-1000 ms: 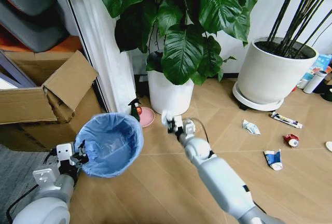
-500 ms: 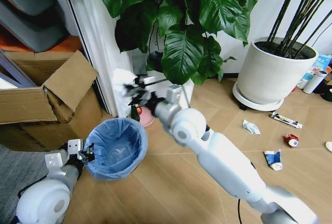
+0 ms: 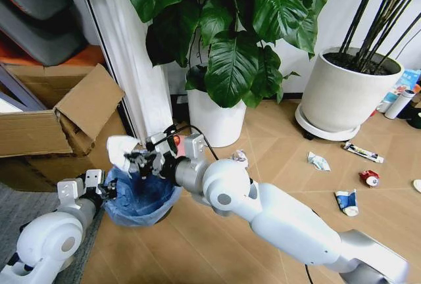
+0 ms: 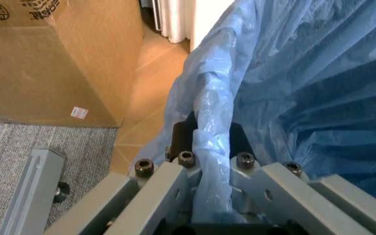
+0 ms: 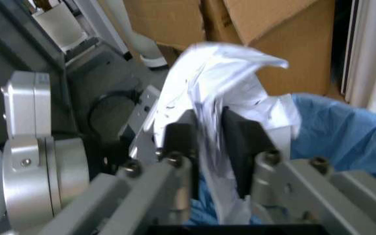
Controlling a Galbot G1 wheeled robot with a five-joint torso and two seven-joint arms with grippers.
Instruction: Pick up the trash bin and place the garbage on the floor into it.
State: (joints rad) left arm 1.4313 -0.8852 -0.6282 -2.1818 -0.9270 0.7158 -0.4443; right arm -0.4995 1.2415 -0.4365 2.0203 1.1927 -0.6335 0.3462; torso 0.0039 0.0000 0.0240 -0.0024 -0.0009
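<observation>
1. The right claw [image 3: 135, 160] has swung from beside the curtain to just over the trash bin, clenched on a crumpled white paper wad [image 3: 121, 148].
2. The left claw [image 3: 105, 190], lower than half a second ago, pinches the bin's blue-lined rim, holding it above the floor [image 3: 276, 146].
3. Other garbage lies unmoved by the big white pot [image 3: 342, 96]: a wrapper [image 3: 318, 161], a crushed red-white piece [image 3: 370, 178].

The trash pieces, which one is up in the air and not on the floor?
The crumpled white paper wad. The right gripper pinches it above the trash bin; the blue-and-white wrappers and the red-white piece lie on the floor.
</observation>
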